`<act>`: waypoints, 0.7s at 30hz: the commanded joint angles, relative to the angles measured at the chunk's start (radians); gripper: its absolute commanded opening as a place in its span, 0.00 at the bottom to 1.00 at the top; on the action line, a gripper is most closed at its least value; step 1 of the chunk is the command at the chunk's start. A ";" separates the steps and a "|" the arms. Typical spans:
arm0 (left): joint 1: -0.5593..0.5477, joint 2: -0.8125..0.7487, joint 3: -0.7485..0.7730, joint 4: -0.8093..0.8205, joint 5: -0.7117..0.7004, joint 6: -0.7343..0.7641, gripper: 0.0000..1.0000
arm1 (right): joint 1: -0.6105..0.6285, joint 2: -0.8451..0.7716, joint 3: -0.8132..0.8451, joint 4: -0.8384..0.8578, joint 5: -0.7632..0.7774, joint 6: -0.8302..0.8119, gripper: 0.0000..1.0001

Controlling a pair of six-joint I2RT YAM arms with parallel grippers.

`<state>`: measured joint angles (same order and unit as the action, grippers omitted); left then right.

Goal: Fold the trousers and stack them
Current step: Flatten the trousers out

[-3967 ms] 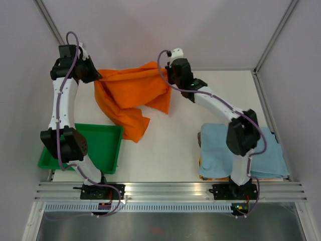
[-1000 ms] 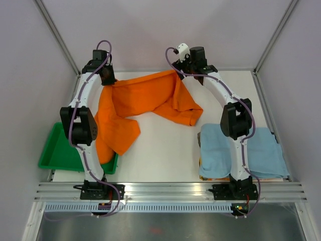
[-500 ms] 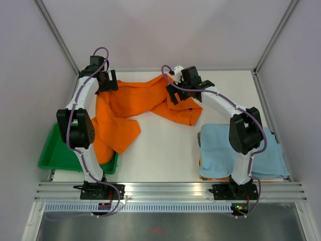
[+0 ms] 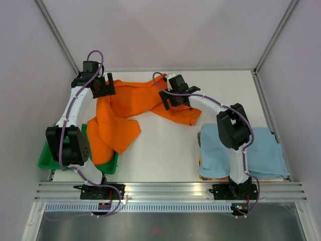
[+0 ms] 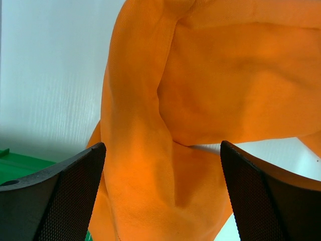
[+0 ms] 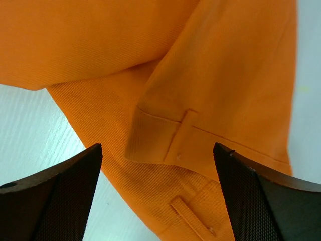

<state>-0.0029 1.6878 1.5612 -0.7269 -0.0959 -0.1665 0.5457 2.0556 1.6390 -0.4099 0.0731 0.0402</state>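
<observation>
A green tray [image 4: 44, 161] sits near-left, a light blue cloth [image 4: 266, 150], seemingly folded, near-right

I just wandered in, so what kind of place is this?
Likely a robot test cell: left arm and right arm bolted to a metal rail, bare enclosure walls, orange trousers spread on the table.

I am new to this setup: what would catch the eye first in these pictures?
The bright orange trousers lie crumpled across the far part of the table, one leg reaching onto the green tray at the near left. The left gripper and the right gripper hang open above the fabric, holding nothing. A light blue cloth lies at the near right.
</observation>
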 commanded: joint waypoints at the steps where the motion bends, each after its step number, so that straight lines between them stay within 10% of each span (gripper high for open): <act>1: 0.001 -0.053 -0.041 0.034 0.021 -0.008 0.99 | 0.037 0.049 0.045 0.042 0.068 0.046 0.97; 7: 0.001 -0.092 -0.111 0.026 0.045 -0.025 0.98 | 0.046 0.115 0.070 0.046 0.201 -0.011 0.77; 12: 0.001 -0.177 -0.248 0.060 0.081 -0.051 0.98 | 0.046 0.130 0.073 0.011 0.319 -0.045 0.00; 21: 0.001 -0.295 -0.368 0.049 0.070 -0.071 0.94 | -0.125 -0.049 0.120 0.008 0.197 -0.161 0.00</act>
<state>-0.0029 1.4414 1.2201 -0.6991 -0.0242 -0.1989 0.5262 2.1368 1.6821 -0.4232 0.3141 -0.0727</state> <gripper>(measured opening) 0.947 0.012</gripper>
